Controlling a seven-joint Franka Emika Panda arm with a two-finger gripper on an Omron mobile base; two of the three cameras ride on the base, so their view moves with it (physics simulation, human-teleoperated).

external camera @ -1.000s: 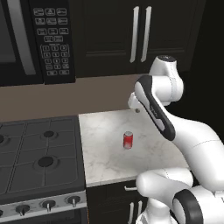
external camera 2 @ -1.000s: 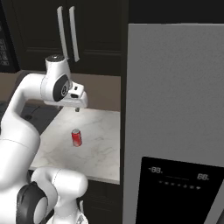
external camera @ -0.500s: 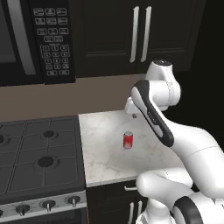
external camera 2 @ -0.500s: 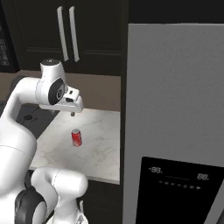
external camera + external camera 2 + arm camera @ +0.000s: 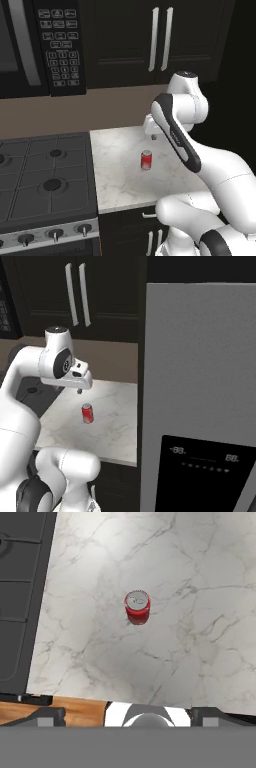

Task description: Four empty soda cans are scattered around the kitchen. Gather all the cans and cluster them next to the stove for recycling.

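One red soda can (image 5: 146,160) with a silver top stands upright on the marble counter (image 5: 120,185), a little right of the black stove (image 5: 45,175). It also appears as the can (image 5: 87,413) beside the stove (image 5: 35,393), and from above as the can (image 5: 137,607) with the stove (image 5: 20,587) along the left edge. My gripper (image 5: 152,132) hangs above and behind the can, pointing down at the counter. In the right base view the gripper (image 5: 79,388) sits well clear of the can's top. The hand view has the gripper (image 5: 130,714) open, fingertips (image 5: 50,715) wide apart with nothing between them.
A black microwave (image 5: 45,45) with a keypad hangs above the stove. Dark wall cabinets (image 5: 160,40) run behind the counter. A tall grey fridge (image 5: 200,406) closes off the counter's right side. Bare marble surrounds the can on all sides.
The hand has sunk a little toward the counter and shifted slightly left, and the arm has turned. The can has stayed where it was.
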